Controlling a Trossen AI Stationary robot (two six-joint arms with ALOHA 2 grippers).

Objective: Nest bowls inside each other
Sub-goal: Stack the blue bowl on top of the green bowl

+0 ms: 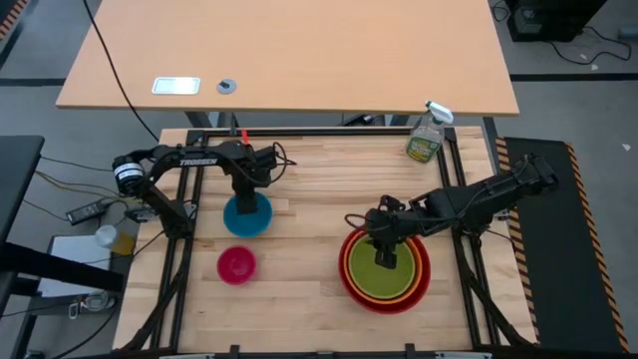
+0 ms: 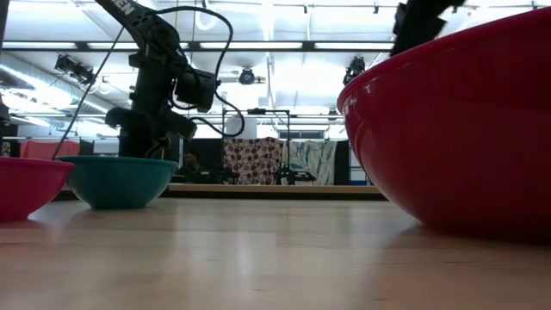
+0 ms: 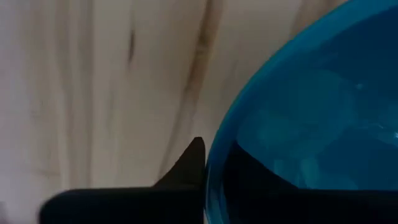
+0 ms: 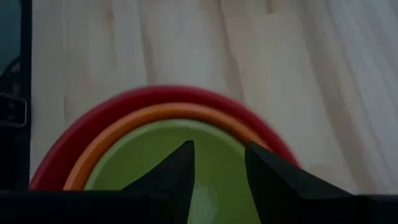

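Left gripper (image 1: 242, 202) pinches the blue bowl's (image 1: 249, 217) rim at twelve o'clock; right gripper (image 4: 219, 163), fingers parted, hovers empty over the green bowl (image 1: 384, 267).

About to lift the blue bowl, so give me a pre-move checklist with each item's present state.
1. Left gripper clamped on blue bowl rim: ok, one finger inside, one outside.
2. Blue bowl flat on the table: ok.
3. Green bowl nested in orange bowl and red bowl: ok.
4. Stack free to receive: not ok, right gripper open above it.
5. Pink bowl apart from blue: ok.
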